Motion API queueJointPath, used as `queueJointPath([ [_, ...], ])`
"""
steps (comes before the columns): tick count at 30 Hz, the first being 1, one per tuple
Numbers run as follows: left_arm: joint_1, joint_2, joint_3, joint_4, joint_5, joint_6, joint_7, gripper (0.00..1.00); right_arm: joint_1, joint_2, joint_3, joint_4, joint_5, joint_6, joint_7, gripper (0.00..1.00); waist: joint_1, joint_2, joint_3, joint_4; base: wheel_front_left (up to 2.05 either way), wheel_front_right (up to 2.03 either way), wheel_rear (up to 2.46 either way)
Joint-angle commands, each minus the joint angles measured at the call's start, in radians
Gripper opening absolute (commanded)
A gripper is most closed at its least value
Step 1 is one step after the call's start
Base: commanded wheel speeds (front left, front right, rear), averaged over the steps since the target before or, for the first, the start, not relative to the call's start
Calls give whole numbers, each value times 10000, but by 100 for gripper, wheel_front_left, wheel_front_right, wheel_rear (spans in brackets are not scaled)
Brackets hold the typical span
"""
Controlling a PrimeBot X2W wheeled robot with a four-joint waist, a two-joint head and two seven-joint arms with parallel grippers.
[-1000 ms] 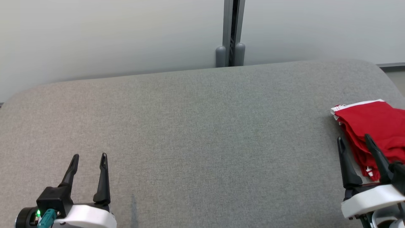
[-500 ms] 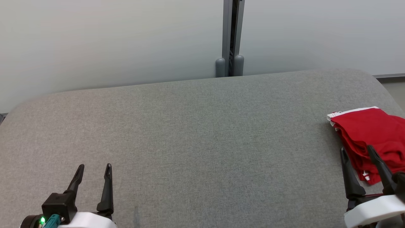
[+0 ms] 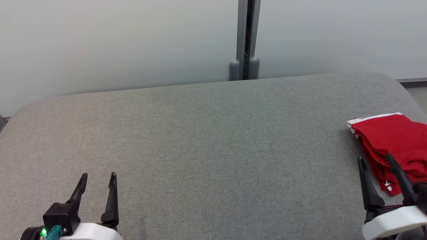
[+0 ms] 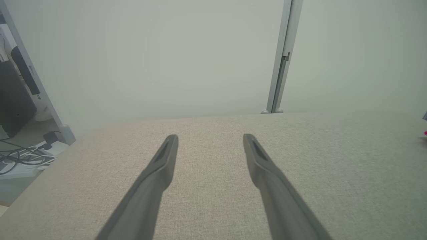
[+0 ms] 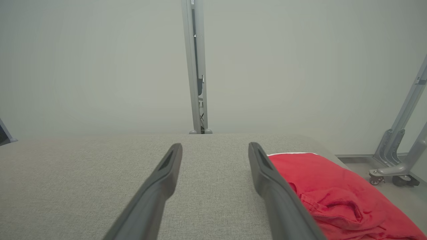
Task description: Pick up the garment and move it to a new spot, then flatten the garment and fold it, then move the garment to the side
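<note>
The right gripper (image 3: pixel 374 157) is spread wide with nothing between its fingers, and so is the left gripper (image 3: pixel 99 174), which sits well apart at the near left of the grey fabric-covered worktop (image 3: pixel 213 133).

The main risk, as I judge it, is a shallow catch. The right gripper stands over the near-left border of the red garment (image 3: pixel 393 136), so closing there could pinch only a top layer or the white-trimmed hem. The bunched cloth would then trail, unfurl or slip free on the lift. A second risk is that the garment lies close to the worktop's right edge by the rounded corner, so a sideways nudge from a finger could push it over.

In the head view one finger crosses the garment's near edge and the other is over bare fabric just beside it. In the right wrist view the cloth spreads to the right of the fingers. I cannot tell whether they touch it.
</note>
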Motion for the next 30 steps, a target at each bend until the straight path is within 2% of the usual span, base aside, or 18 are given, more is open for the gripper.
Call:
queueJointPath([
  [1, 22, 84, 17, -28, -19, 58, -35, 100, 44, -7, 0, -13, 19, -4, -19, 100, 0, -1, 1, 9, 0, 0, 0],
  [16, -147, 178, -26, 152, -58, 30, -198, 100, 92, 92, -32, -76, 6, -4, 1, 100, 0, -1, 63, 127, 0, 0, 0],
  [17, -8, 120, -52, 162, -93, -3, -138, 0, 20, 108, -20, 17, 5, 0, -3, 0, 0, -1, 62, 128, 0, 0, 0],
  [20, 132, -64, -153, 414, -125, -6, -116, 0, 149, 210, -4, 290, 29, 0, 14, 0, 0, -1, 63, 129, 0, 0, 0],
  [30, 202, -364, -285, 278, -1754, -431, -333, 0, 97, 196, -664, 498, 2072, 0, 820, 0, 0, -1, 73, 125, 0, 0, 0],
])
